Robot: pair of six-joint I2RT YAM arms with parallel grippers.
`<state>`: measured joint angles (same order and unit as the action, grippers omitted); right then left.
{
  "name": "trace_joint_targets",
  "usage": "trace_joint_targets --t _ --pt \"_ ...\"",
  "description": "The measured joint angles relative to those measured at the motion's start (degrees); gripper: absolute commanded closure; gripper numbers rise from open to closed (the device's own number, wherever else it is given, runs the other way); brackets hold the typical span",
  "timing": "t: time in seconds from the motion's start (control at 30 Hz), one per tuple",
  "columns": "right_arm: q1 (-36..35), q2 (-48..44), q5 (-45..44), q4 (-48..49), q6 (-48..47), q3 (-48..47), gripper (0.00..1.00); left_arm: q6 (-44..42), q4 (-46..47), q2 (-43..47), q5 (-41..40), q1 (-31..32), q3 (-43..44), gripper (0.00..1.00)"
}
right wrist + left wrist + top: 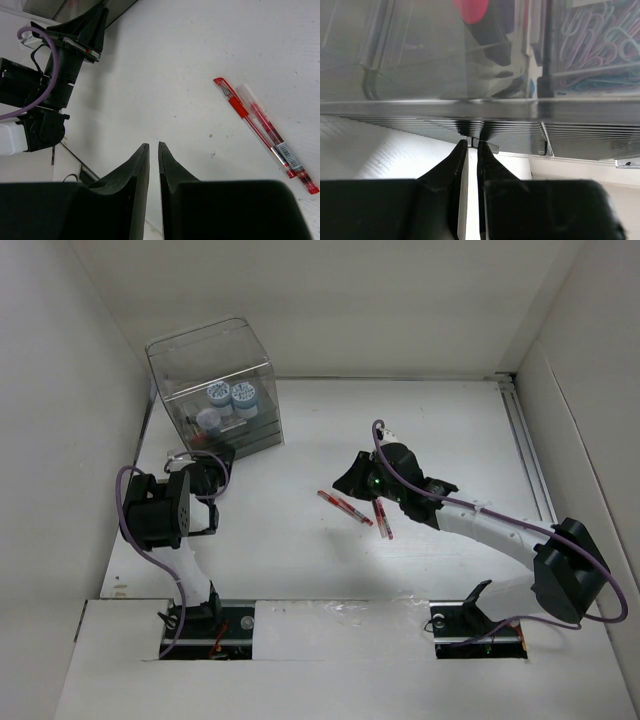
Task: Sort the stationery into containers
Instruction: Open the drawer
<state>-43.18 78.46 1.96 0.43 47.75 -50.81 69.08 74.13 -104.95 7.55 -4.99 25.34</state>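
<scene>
The left claw (pixel 471 145), almost together at the tiny tab (pixel 490 146) of the clear plastic drawer organizer (pixel 215 380), could slip off such slight purchase, while thin red pens (pixel 250 121) lie near the closed, empty right claw (pixel 153 145).

Black joints (pixel 160 512), white links (pixel 490 527), purple cables (pixel 52 65), tapered black fingers (pixel 137 200)

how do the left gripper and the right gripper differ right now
The left gripper sits at the organizer's base; the right gripper hangs over the table beside the red pens. The left gripper's tips appear to pinch a small clear drawer tab; the right gripper holds nothing. Both have jaws nearly closed.
</scene>
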Motion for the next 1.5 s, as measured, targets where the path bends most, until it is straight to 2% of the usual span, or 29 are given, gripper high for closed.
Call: trace_joint_targets --t 0.4,1.1,1.3,1.4,1.43,1.5 --pt "0.0 0.02 0.24 0.0 0.0 0.0 0.81 0.46 -0.13 1.4 -0.28 0.0 -1.55 1.0" --pt "0.0 0.46 0.2 0.02 0.0 0.0 0.81 2.56 4.39 13.46 5.86 0.39 -20.48 1.0" --pt "0.0 1.05 -0.04 0.0 0.0 -0.02 0.81 1.03 -0.24 21.99 7.45 0.42 -22.62 1.0" --pt "0.0 1.05 -0.28 0.02 0.0 -0.02 0.81 -2.05 -5.51 28.5 7.17 0.55 -23.28 1.0" --pt "0.0 1.09 -0.33 0.02 0.0 -0.02 0.8 -3.04 -6.95 33.18 7.02 0.9 -23.82 1.0" --pt "0.0 1.33 -0.68 0.0 0.0 -0.02 0.79 -4.9 -9.46 39.45 7.02 1.27 -24.15 0.95"
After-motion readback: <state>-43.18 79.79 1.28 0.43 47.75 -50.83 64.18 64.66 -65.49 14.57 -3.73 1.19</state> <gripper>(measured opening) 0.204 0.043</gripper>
